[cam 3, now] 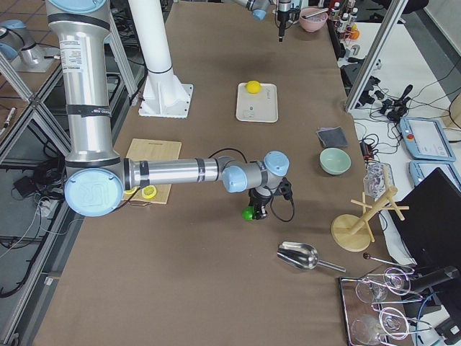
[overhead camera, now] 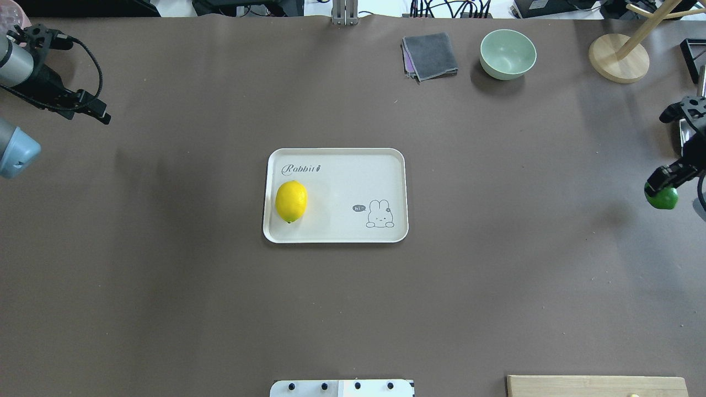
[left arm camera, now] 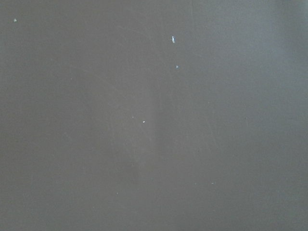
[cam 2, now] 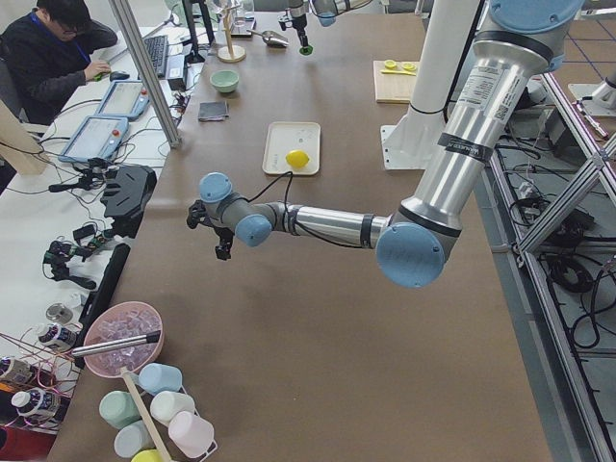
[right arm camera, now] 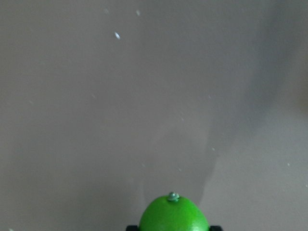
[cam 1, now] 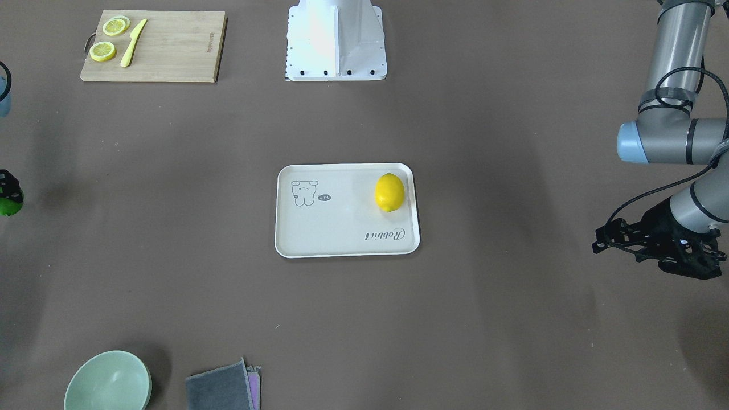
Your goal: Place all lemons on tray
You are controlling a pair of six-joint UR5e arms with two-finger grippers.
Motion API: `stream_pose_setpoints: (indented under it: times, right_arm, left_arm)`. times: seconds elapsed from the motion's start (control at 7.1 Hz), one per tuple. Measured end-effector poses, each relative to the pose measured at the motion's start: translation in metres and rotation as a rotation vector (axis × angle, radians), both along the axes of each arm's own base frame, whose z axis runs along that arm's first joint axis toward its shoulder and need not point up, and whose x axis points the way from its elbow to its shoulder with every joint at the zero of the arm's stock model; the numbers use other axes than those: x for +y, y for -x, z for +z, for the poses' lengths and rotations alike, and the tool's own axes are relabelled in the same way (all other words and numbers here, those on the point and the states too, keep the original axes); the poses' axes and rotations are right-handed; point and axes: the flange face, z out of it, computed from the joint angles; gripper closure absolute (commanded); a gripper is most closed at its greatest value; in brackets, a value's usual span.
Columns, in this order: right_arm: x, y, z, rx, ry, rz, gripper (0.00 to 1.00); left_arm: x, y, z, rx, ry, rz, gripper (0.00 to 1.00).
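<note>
Green bowl (overhead camera: 508, 53), grey cloth (overhead camera: 430, 55) beyond tray (overhead camera: 342, 184)

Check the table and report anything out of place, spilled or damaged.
Nothing looks spilled, damaged or askew. The yellow lemon lies inside the tray, near one short end. The green lemon is not on the tray: it is held in the right gripper, well off to the tray's side.
</note>
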Motion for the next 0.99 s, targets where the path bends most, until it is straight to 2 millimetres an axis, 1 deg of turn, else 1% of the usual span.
stream_pose_setpoints:
  times: [0.14, 0.28, 0.42, 0.56, 0.7, 0.85, 0.99]
  right_arm:
    - [-0.023, 0.020, -0.049, -0.008, 0.011, 0.023, 1.00]
    - [-0.039, 0.049, -0.097, -0.019, 0.022, 0.049, 1.00]
    - [-0.049, 0.083, -0.142, -0.031, 0.037, 0.083, 1.00]
    - [-0.055, 0.118, -0.186, -0.045, 0.051, 0.117, 1.00]
    - [-0.053, 0.158, -0.228, -0.049, 0.056, 0.145, 1.00]
    - [-0.043, 0.205, -0.266, -0.040, 0.049, 0.169, 1.00]
    - [-0.029, 0.248, -0.298, -0.034, 0.041, 0.186, 1.00]
  left_arm:
    - [0.000, 0.000, -0.001, 0.002, 0.001, 0.000, 0.02]
    - [0.000, 0.000, -0.001, 0.003, 0.001, 0.000, 0.02]
    - [-0.001, 0.000, -0.003, 0.004, 0.000, -0.001, 0.02]
    - [-0.001, -0.001, -0.005, 0.005, 0.000, -0.002, 0.02]
    - [-0.002, -0.001, -0.007, 0.007, -0.002, -0.002, 0.02]
    - [-0.002, -0.001, -0.008, 0.008, -0.003, -0.002, 0.02]
    - [-0.002, -0.001, -0.008, 0.009, -0.005, -0.002, 0.02]
